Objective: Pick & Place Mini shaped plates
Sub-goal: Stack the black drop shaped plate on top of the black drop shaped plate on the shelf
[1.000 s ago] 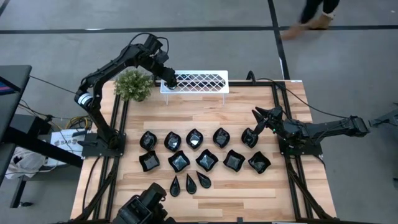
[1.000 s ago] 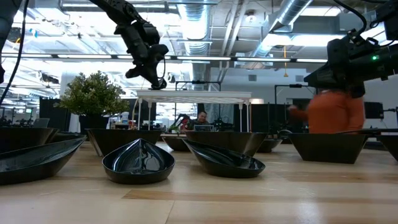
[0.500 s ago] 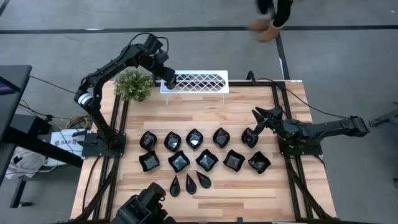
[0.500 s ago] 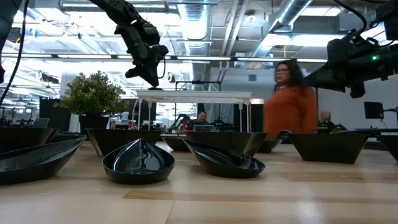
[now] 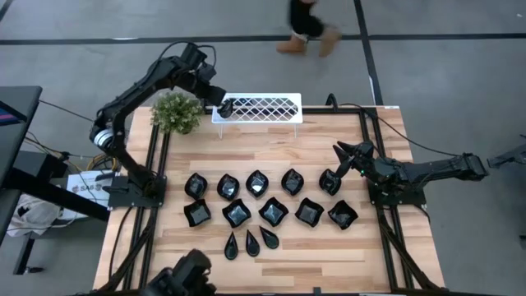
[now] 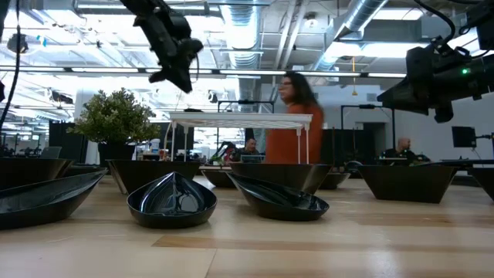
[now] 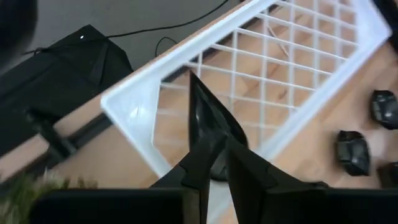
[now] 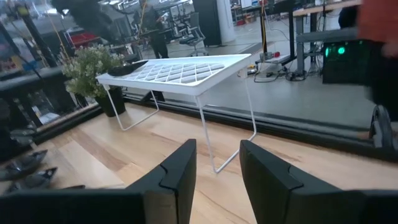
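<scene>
A slim black teardrop plate (image 7: 205,118) lies on the left end of the white lattice rack (image 5: 263,108); it also shows in the right wrist view (image 8: 127,67). My left gripper (image 7: 216,174) hovers just above it, fingers a narrow gap apart, holding nothing; in the low view it (image 6: 185,85) hangs clear above the rack's top (image 6: 239,117). Two rows of black mini plates (image 5: 257,182) (image 5: 273,211) and three teardrops (image 5: 251,242) rest on the wooden table. My right gripper (image 8: 217,155) waits open and level at the table's right side (image 5: 341,156).
A small green potted plant (image 5: 177,111) stands at the far left, next to the rack's left end. A black plate (image 5: 330,182) sits close under my right gripper. A person (image 5: 308,25) walks past beyond the table's far edge.
My left gripper has let go of the teardrop plate and risen off the rack's left end, drifting toward the table's far left. The plate stays lying on the rack. A person behind the table has walked from right to left.
</scene>
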